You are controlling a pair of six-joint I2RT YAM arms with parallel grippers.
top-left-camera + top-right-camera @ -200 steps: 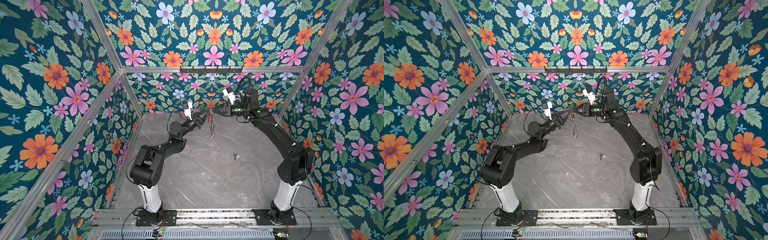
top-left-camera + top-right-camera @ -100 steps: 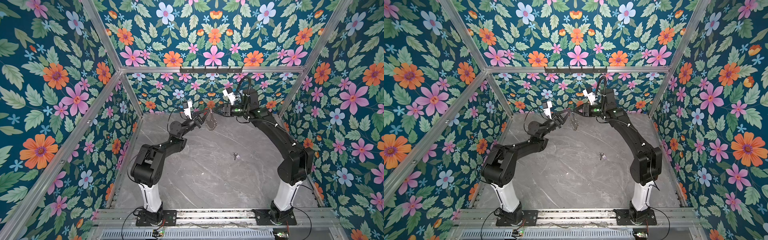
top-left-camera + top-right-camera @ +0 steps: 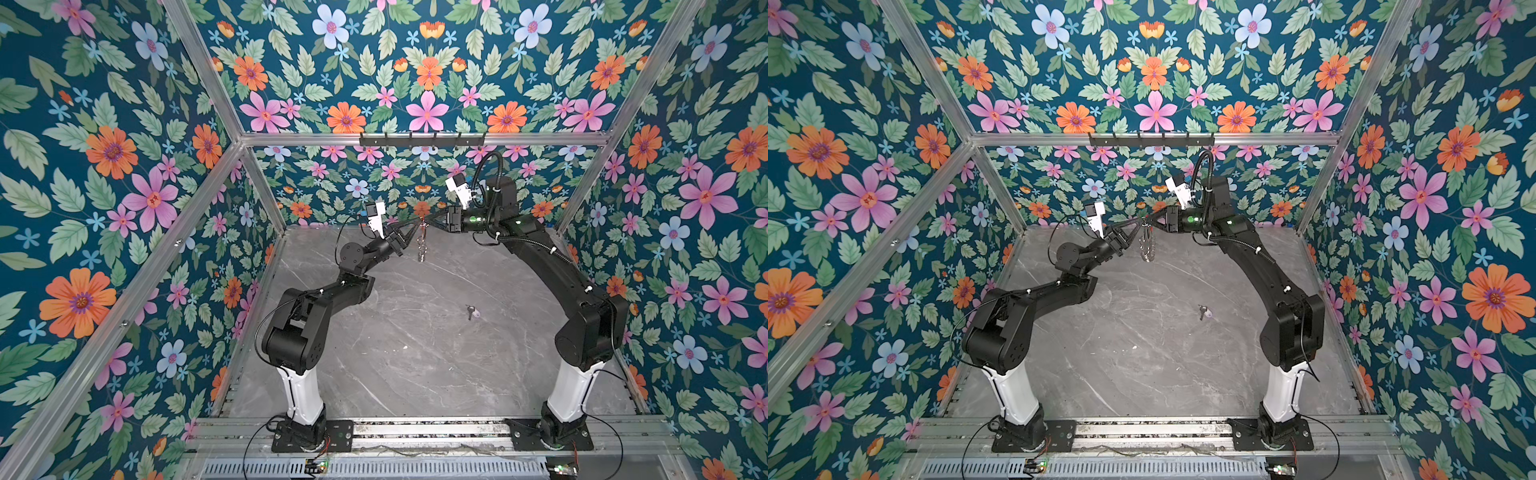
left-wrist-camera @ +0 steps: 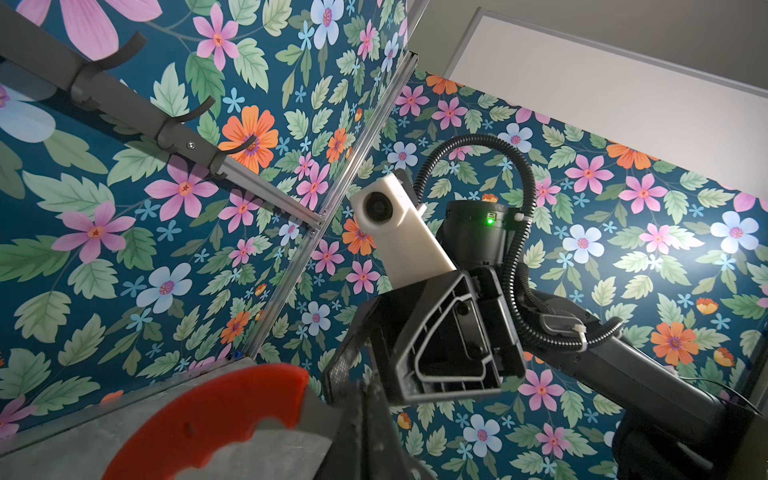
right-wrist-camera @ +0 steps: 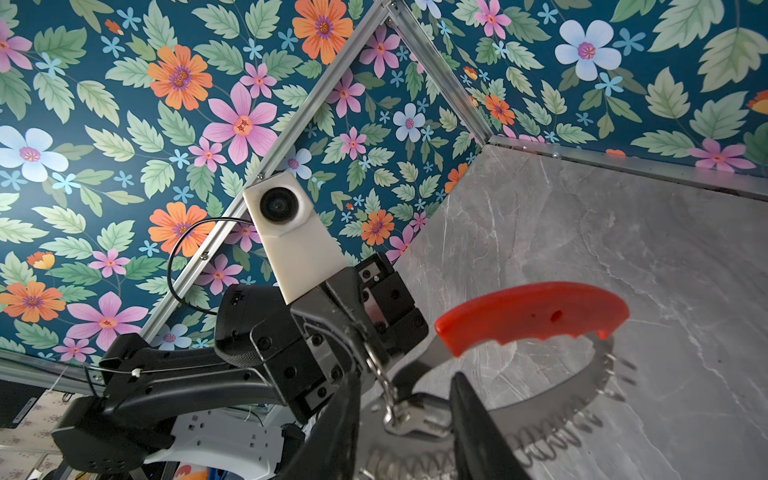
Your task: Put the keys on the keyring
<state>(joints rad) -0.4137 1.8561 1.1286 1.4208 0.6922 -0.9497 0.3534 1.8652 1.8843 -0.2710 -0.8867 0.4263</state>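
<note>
Hanging between the two arms at the back of the enclosure, the keyring [image 3: 422,247] dangles above the surface [image 3: 415,357] in both top views, and we see it nearly edge-on there, as a thin, glinting metal strand. The right wrist view gives us its shape properly (a big loop of flat steel band). A smooth, matte red section [image 5: 532,316] of curved plastic is scalloped along its inner edge, and small silver rings [image 5: 552,436] bristle along the band like a coil spring.

The left end effector [image 3: 414,228] is fully closed, its dark fingers pinching the keyring's thin wire link just beside the clasp. The right end effector [image 3: 431,222] stands narrow, its two black fingers [image 5: 469,419] bracketing the shiny steel clasp but not yet gripping it. The two tips nearly meet.

The key [image 3: 471,311] lies flat on the surface, well apart from the keyring and nearer the right arm. It is a small silver blade with a dark head and a pale lavender oval tag. The surface is grey and stone-like, veined in white.
</note>
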